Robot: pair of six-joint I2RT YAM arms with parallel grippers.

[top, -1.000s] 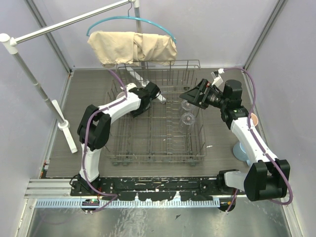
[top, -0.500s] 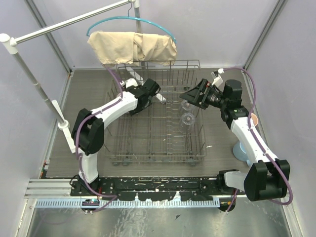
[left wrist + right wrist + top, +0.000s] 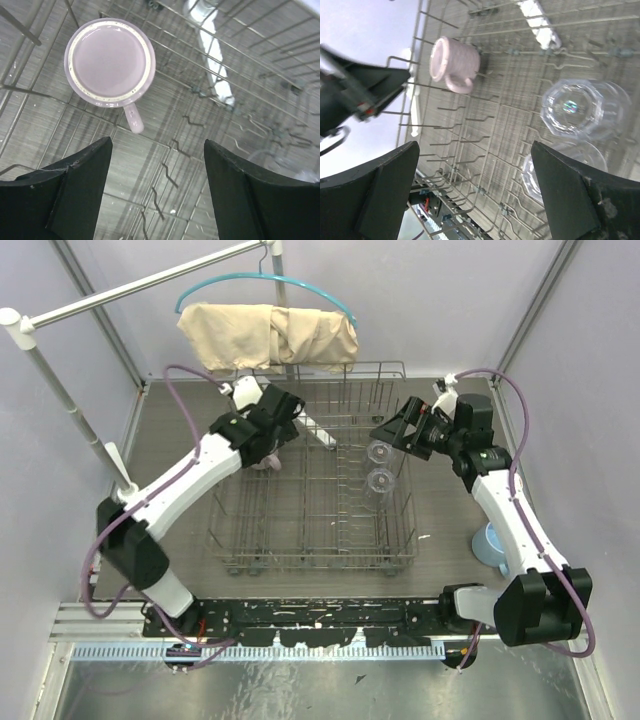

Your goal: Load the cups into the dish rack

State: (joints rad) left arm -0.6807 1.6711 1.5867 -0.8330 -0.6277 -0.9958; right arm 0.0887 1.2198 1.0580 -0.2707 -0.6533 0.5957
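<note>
Lilac walls [image 3: 600, 320], grey wood-grain tabletop [image 3: 175, 425]

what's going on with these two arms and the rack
Two robot arms are loading cups into a wire dish rack. A pink mug sits in its left side, the left end effector open above it. Two clear glasses sit at its right, under the open right end effector. A blue mug waits on the table.

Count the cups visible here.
4. Two clear tumblers, one behind the other, at the dish rack's right side; a pink mug at its back left; a light blue mug on the table right of it. The right arm may hide others.
</note>
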